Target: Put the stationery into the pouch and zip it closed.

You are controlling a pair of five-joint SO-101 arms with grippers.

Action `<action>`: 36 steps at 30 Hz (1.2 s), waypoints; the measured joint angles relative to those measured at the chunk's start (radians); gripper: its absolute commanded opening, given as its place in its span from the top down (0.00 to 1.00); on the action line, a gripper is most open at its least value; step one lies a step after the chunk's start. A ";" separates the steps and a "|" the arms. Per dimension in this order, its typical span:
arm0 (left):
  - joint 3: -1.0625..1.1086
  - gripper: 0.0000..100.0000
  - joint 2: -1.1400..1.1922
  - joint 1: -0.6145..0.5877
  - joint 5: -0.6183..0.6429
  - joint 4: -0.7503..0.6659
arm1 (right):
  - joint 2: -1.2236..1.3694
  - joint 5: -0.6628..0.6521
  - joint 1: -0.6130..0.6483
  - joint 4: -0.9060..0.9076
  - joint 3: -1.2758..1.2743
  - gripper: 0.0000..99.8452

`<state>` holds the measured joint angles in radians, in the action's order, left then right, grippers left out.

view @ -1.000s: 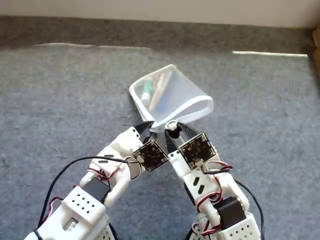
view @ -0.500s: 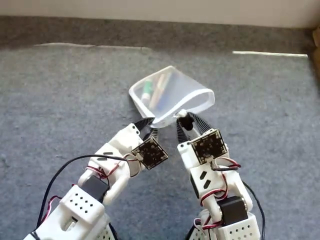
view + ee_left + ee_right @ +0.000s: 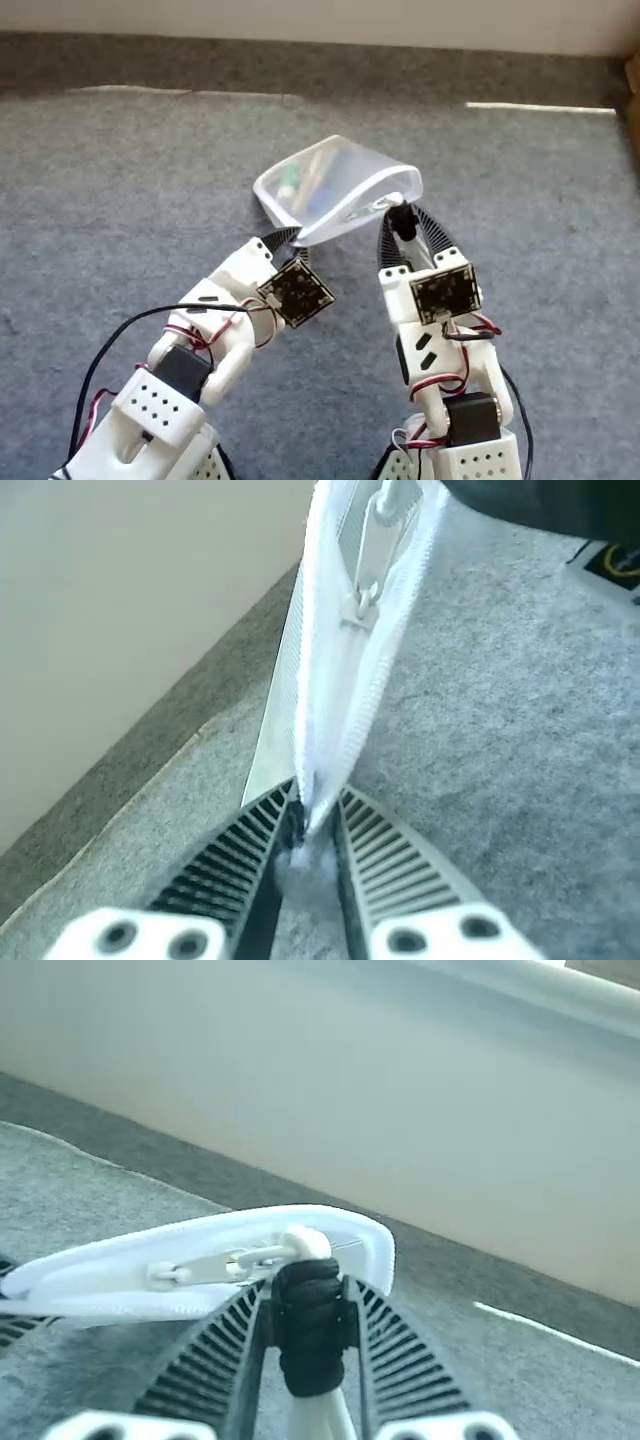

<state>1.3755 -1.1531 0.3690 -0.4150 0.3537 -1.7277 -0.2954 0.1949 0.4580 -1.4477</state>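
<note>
A translucent white plastic pouch (image 3: 335,185), soft-sided with a woven white zip tape along its mouth, lies about midway across the desk (image 3: 120,200), which has a grey, felt-like nap, and nearer the desk's far edge than its near one. Through the cloudy wall show a slim stick with a green band (image 3: 288,186) and a pale tan pencil-like stick (image 3: 318,168) beside it (their tips are too blurred to name further).

The left end effector (image 3: 305,830), with black ribbed fingers, is pressed together on the end of the zip tape at the pouch's near corner. Farther along that tape sits the small white zip slider (image 3: 360,605).

The right end effector (image 3: 308,1295) pinches a black braided cord knot (image 3: 310,1335) that hangs from the slider's flat white pull tab (image 3: 235,1260), at the pouch's other end. How far the zip is closed I cannot tell.
</note>
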 measured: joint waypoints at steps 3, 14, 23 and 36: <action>0.000 1.00 -0.055 -0.003 0.000 0.040 | 0.000 -0.002 -0.021 0.000 0.000 0.96; 0.048 1.00 -0.407 -0.011 0.003 0.269 | 0.000 0.000 -0.063 -0.034 0.002 0.96; 0.072 1.00 -0.574 -0.121 0.029 0.295 | -0.002 -0.002 -0.126 -0.034 0.002 0.96; 0.072 1.00 -0.638 -0.230 0.109 0.299 | -0.002 -0.002 -0.147 -0.034 0.002 0.96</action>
<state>1.4477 -1.7914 0.1389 -0.3061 0.6529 -1.7292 -0.2969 0.0476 0.4242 -1.4461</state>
